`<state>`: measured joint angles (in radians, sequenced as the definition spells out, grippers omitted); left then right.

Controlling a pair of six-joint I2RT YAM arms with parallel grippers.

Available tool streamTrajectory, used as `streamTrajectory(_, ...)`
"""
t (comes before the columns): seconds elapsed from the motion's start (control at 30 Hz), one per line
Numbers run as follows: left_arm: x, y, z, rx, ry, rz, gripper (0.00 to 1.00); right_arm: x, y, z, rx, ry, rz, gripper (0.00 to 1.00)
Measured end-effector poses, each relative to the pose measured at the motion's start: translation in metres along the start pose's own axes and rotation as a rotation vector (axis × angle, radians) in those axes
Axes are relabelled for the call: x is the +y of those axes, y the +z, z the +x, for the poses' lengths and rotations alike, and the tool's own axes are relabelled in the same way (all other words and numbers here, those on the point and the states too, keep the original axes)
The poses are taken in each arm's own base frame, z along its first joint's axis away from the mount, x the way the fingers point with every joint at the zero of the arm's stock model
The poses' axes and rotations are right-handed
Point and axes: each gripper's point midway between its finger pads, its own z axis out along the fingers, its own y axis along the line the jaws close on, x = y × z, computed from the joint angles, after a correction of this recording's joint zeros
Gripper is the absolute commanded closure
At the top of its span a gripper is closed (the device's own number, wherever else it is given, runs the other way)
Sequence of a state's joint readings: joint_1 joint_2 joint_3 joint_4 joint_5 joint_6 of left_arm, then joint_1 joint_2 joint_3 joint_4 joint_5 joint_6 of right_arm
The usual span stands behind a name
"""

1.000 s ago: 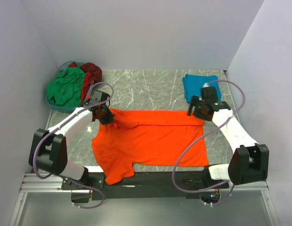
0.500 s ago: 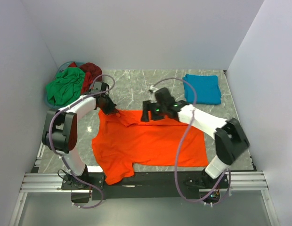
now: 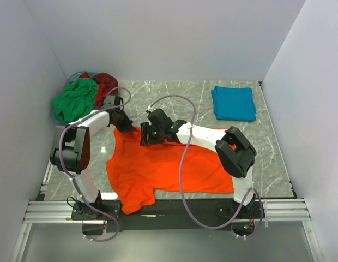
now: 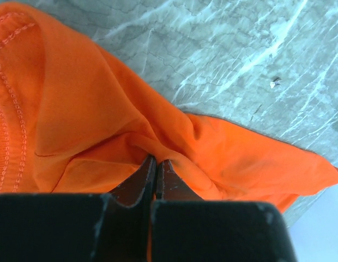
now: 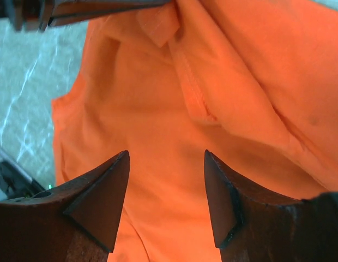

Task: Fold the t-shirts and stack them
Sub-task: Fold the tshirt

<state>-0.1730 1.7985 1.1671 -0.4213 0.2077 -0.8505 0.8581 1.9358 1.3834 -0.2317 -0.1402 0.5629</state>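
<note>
The left gripper [image 4: 156, 164] is pinched shut on the orange t-shirt [image 3: 169, 169] at its far-left edge. The right gripper [image 5: 166, 158] hovers over it with jaws apart. The shirt lies lengthwise left-right.

Green shirt [image 3: 75, 101] and dark red shirt [image 3: 106, 84] hide most of the basket [image 3: 64, 123].

The orange t-shirt [image 3: 147, 169] is matt, stitched cloth.

Inside a robotics lab test cell: two white-and-black robot arms [image 3: 92, 124] sit bolted to an aluminium rail [image 3: 49, 210] at the near edge of a marble-patterned desk [image 3: 174, 98], boxed in by bare white panels [image 3: 158, 38] left, far and right, with light purple cables [image 3: 180, 164] looping loose.
</note>
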Motion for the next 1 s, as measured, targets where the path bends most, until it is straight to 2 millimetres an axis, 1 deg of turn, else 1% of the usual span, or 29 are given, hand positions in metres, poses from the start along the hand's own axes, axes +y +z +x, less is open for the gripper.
streamTrajectory(0.07, -0.001, 0.0, -0.001, -0.001, -0.001, 0.007, 1.0, 0.0, 0.006, -0.001, -0.008, 0.017, 0.018, 0.37)
streamTrajectory(0.2, -0.001, 0.0, -0.003, -0.004, -0.002, 0.014, 1.0, -0.006, 0.018, 0.0, -0.013, 0.051, 0.061, 0.38)
streamTrajectory(0.3, 0.001, 0.002, -0.001, -0.004, -0.003, 0.014, 1.0, -0.015, 0.022, 0.005, -0.007, 0.067, 0.103, 0.38)
streamTrajectory(0.4, 0.004, 0.004, 0.001, 0.0, -0.004, 0.009, 1.0, -0.021, 0.025, 0.005, -0.011, 0.073, 0.133, 0.39)
streamTrajectory(0.6, 0.004, 0.005, 0.001, -0.003, -0.003, 0.013, 1.0, -0.022, 0.038, -0.002, -0.025, 0.085, 0.157, 0.43)
streamTrajectory(0.7, 0.005, 0.005, 0.002, -0.002, -0.004, 0.009, 1.0, -0.025, 0.041, 0.0, -0.021, 0.093, 0.168, 0.46)
streamTrajectory(0.87, 0.006, 0.005, 0.002, -0.001, -0.005, 0.009, 1.0, -0.026, 0.046, 0.001, -0.018, 0.096, 0.196, 0.46)
streamTrajectory(0.97, 0.007, 0.006, 0.003, -0.001, -0.007, 0.008, 1.0, -0.028, 0.052, 0.005, -0.011, 0.089, 0.222, 0.5)
streamTrajectory(1.0, 0.008, 0.007, 0.003, -0.001, -0.007, 0.008, 1.0, -0.028, 0.053, 0.005, -0.011, 0.085, 0.231, 0.53)
